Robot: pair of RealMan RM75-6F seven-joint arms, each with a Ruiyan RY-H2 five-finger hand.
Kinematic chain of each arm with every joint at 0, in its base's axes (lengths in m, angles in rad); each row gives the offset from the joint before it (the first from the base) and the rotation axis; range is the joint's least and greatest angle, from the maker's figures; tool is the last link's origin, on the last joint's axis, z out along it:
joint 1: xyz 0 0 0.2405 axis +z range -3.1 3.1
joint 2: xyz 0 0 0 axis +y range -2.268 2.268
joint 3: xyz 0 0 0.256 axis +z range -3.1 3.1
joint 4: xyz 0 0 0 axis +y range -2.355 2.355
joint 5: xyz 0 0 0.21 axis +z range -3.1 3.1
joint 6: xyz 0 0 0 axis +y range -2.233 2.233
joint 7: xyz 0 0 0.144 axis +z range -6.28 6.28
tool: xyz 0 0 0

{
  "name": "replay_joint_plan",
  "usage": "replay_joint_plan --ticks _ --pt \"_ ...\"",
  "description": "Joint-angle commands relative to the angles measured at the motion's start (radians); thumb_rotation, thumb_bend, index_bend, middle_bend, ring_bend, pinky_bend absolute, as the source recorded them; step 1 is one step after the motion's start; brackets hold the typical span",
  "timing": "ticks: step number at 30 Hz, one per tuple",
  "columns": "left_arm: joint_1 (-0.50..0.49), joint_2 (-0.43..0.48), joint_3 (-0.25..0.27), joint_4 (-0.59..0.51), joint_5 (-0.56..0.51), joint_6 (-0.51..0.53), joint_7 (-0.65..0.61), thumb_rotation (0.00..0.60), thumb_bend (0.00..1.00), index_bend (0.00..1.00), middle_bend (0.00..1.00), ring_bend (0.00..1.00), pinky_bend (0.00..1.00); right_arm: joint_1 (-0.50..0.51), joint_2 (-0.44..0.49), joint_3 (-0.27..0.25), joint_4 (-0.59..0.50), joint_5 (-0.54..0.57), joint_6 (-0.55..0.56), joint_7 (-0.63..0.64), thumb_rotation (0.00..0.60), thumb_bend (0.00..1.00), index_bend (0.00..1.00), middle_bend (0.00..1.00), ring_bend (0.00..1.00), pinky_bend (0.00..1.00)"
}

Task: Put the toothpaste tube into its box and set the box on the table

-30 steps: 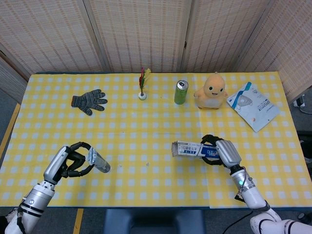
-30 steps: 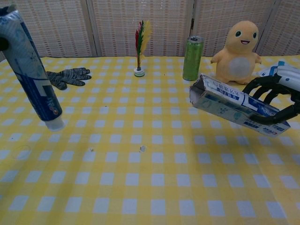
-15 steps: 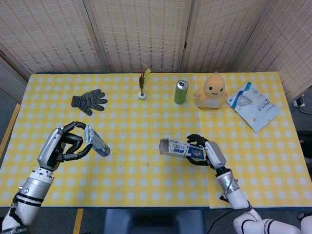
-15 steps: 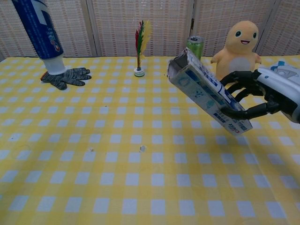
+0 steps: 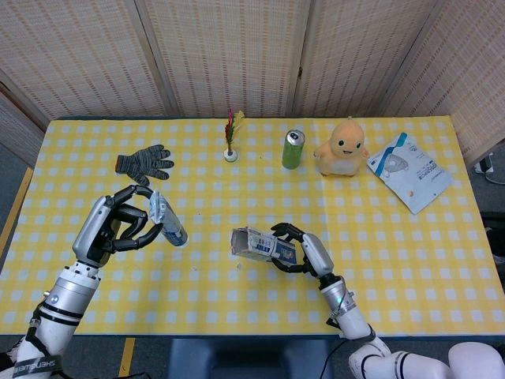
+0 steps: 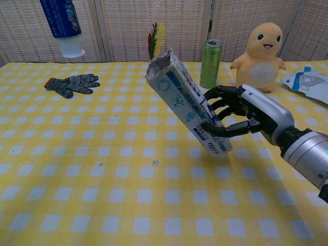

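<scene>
My left hand [image 5: 118, 225] grips the blue and white toothpaste tube [image 5: 168, 221] above the table's left side, its white cap [image 6: 70, 47] pointing down and toward the middle. In the chest view only the tube's lower end [image 6: 61, 23] shows at the top left; the left hand is out of that frame. My right hand [image 5: 304, 251] holds the long toothpaste box [image 5: 262, 245] in the air near the table's middle. The box [image 6: 187, 105] tilts with its open end [image 6: 160, 64] up and toward the tube. A gap separates tube and box.
A grey glove [image 5: 144, 163] lies at the back left. A feather shuttlecock [image 5: 230, 138], a green can [image 5: 293, 149] and a yellow duck toy [image 5: 342, 148] stand along the back. A white packet [image 5: 409, 171] lies at the right.
Both hands have risen and come toward the middle. The box has swung left with its open end lifting, and the tube has moved up and to the right, toward it.
</scene>
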Motion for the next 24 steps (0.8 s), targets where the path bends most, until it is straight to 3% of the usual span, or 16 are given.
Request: replay_joint_plan --ticks 1,24 --pt "-0.017 -0.02 -0.009 0.0 -0.019 -0.006 0.016 0.6 0.4 0.78 1.0 1.0 1.0 0.02 -0.037 0.009 0.014 0.003 -0.013 0.008 0.6 0.31 0.41 0.3 0.32 0.39" --pt "-0.069 -0.174 -0.001 0.0 -0.016 0.033 0.16 0.6 0.4 0.78 1.0 1.0 1.0 0.11 -0.16 0.055 0.051 0.031 -0.073 0.014 0.6 0.31 0.41 0.3 0.32 0.39"
